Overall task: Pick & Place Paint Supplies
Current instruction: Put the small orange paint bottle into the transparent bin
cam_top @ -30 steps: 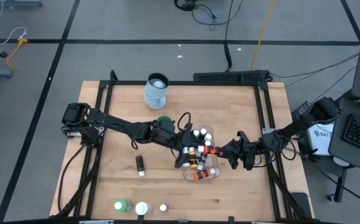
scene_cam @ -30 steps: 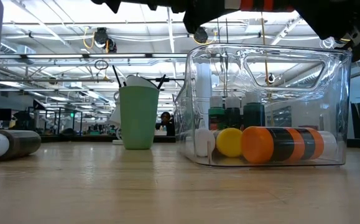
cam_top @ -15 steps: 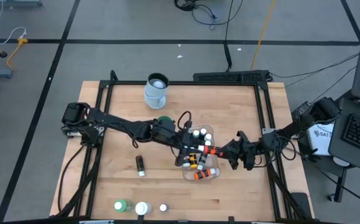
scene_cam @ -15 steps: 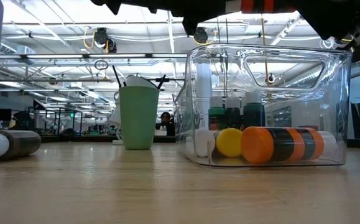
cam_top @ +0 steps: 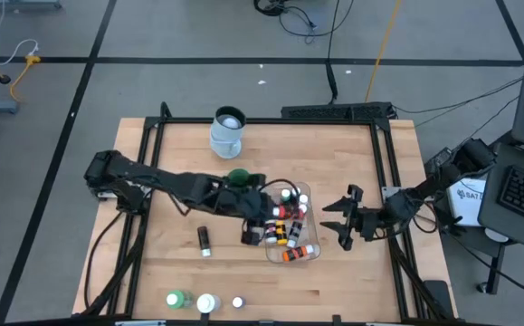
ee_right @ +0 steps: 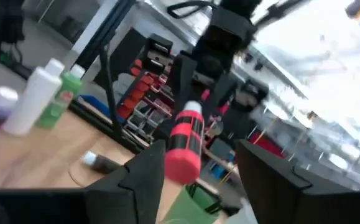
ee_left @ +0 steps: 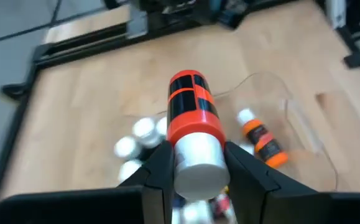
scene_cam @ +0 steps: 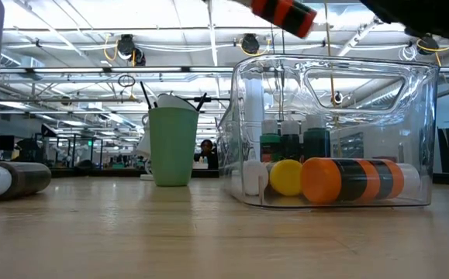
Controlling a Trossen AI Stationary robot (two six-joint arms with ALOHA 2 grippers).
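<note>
High view: our left hand (cam_top: 260, 222) grips one red bottle (cam_top: 280, 211) above the tub (cam_top: 309, 252); right hand (cam_top: 340, 217), spread open and empty, waits beside it.

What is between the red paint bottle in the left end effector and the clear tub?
Nothing visible. The left end effector holds the red paint bottle in the air over the clear tub, whose top is open; only the bottles already inside lie below.

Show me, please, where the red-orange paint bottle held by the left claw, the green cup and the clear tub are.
red-orange paint bottle (ee_left: 192, 118): left wrist view, on its banded body.
green cup (scene_cam: 173, 147): low view, on its side wall.
clear tub (scene_cam: 418, 132): low view, on its right wall.
</note>
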